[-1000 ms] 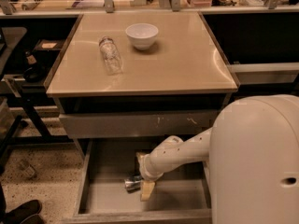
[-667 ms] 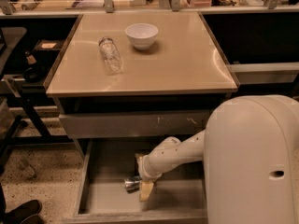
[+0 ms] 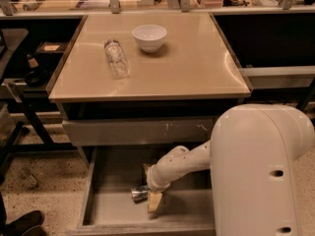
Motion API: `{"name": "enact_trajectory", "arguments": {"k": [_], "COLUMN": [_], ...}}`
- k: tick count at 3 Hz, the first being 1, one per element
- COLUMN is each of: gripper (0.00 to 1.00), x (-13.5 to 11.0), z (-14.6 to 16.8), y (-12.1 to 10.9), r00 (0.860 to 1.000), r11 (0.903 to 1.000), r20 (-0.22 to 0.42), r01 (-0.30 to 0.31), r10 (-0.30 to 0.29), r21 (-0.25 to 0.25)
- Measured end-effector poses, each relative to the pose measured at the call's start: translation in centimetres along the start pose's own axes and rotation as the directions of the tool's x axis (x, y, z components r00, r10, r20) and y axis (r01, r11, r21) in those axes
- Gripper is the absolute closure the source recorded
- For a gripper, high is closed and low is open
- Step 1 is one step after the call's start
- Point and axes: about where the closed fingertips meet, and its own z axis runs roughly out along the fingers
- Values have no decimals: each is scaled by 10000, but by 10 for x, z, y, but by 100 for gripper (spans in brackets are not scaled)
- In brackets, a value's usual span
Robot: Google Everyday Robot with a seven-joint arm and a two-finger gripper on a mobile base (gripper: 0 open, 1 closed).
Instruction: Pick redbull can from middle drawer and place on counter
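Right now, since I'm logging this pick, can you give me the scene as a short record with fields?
gripper: down inside the drawer, right at the can
can: on the drawer floor near the front, apparently on its side
drawer: pulled open, below the counter
counter: holds a bottle and a bowl, no can
bottle: clear, lying on its side, left of the bowl
bowl: white, upright, near the back
status: can not yet on the counter

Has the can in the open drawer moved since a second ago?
No. The can lies at the same spot relative to the front wall of the drawer, right beside the pincer, which is down inside the drawer.
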Motion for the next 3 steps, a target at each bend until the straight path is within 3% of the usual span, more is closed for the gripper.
{"name": "enact_trajectory", "arguments": {"k": [1,2,3], "gripper": [0,18,42], "x": [6,6,6], "z": [9,9,9], "y": [-1,-1,-1], "r00": [10000,10000,10000], "r11": [9998,9998,9998], "r20": [-3,-3,-3], "r01": [35,36,37], "r10": [-35,-36,-37], "r21": [-185,-188,-189]}}
